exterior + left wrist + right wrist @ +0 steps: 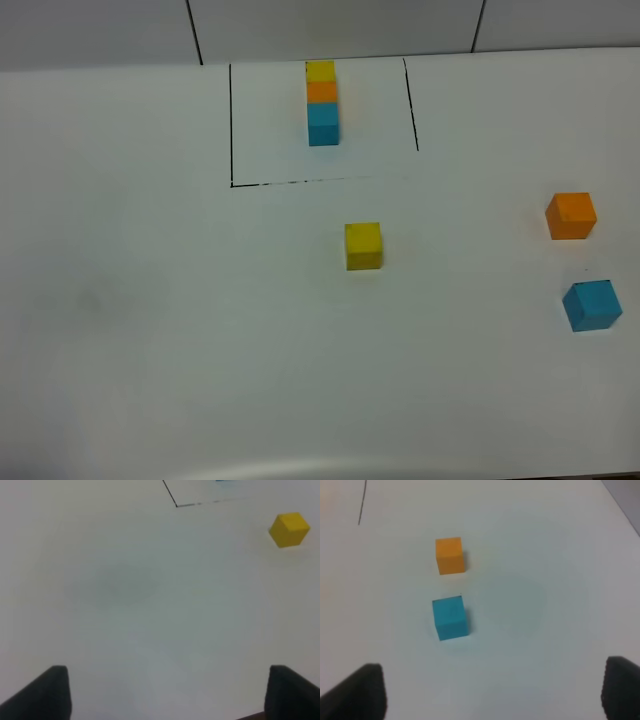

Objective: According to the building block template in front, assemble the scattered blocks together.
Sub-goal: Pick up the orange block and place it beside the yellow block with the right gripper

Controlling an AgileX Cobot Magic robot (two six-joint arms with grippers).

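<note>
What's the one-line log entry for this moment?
stage: not started | template: yellow-orange-blue line | yellow block, orange block, blue block: apart | left gripper: open, empty | right gripper: open, empty

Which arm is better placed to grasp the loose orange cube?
Probably right: the orange cube lies far right, before the open right gripper; the left gripper faces the yellow cube.

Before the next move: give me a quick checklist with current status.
1. Template readable, yellow-orange-blue in a line: ok.
2. Yellow cube standing alone, nothing against it: ok.
3. Orange cube and blue cube apart, not touching: ok.
4. Left gripper open, empty: ok.
5. Right gripper open, empty: ok.
6. Assembly done: not ok, all three lie separate.
</note>
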